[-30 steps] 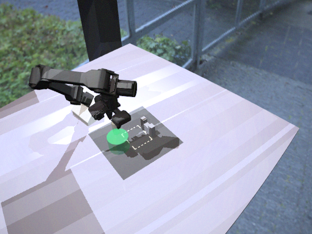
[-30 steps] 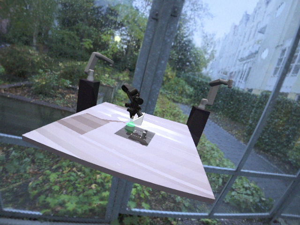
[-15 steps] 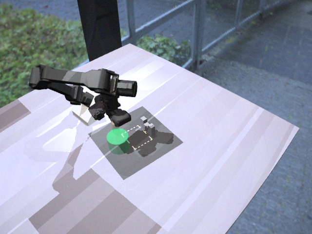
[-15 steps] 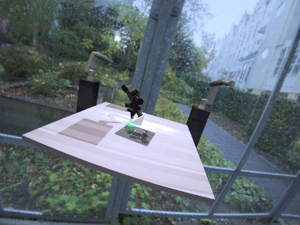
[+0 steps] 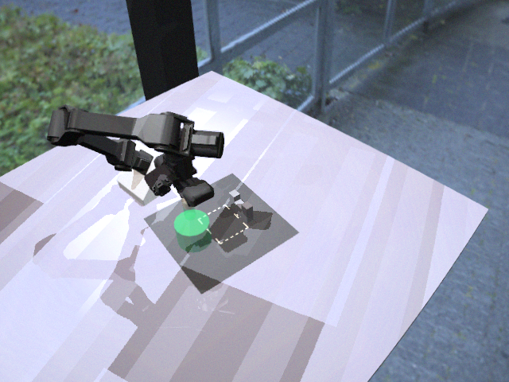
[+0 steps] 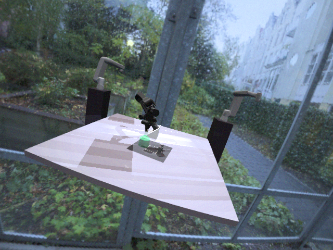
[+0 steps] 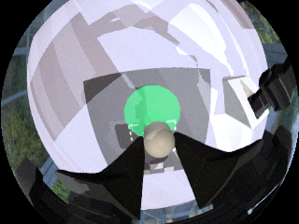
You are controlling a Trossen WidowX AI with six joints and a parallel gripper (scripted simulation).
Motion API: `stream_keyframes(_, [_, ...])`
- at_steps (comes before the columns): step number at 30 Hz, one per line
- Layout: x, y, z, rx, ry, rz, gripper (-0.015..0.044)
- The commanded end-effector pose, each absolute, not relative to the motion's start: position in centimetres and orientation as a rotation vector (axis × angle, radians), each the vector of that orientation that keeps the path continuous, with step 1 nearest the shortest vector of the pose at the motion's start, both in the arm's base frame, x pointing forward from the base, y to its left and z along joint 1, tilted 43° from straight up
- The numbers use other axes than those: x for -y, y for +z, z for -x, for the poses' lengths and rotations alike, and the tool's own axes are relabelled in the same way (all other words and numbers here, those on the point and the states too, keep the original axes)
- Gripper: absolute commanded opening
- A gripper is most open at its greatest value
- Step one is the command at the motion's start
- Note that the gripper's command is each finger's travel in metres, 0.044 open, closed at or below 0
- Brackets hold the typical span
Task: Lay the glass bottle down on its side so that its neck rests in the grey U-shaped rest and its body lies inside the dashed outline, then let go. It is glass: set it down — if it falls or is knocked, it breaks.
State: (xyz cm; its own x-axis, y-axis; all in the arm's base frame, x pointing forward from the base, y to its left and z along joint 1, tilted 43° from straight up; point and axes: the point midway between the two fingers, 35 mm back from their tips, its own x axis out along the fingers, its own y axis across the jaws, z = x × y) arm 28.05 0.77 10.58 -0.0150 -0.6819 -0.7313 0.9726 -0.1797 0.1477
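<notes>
The glass bottle (image 5: 192,223) (image 6: 144,137) (image 7: 151,100) has a wide, see-through green body and a tan top. It is upright over the dark grey mat (image 5: 213,263); I cannot tell if its base touches the mat. My gripper (image 5: 187,202) (image 7: 159,138) points down from above and is shut on the bottle's neck end, with a black finger on each side of the tan top. The grey U-shaped rest (image 5: 247,210) stands on the mat beyond the dashed outline (image 5: 220,242). The bottle is beside the outline, overlapping its near corner in this view.
A pale slab (image 5: 132,189) (image 6: 154,133) (image 7: 238,103) lies at the arm's base, near the mat. The arm's shadow falls across the outline and rest. Two brown arms on dark pedestals (image 6: 97,104) (image 6: 220,134) stand beyond the table edge.
</notes>
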Motion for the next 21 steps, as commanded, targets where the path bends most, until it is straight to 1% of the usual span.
stream_keyframes(1, [-1.3,10.3,-28.2,-0.477,-1.577,-0.818,0.0116])
stream_keyframes(21, [-2.5,9.6,-28.5,-0.449,-1.588,-0.788,0.0116])
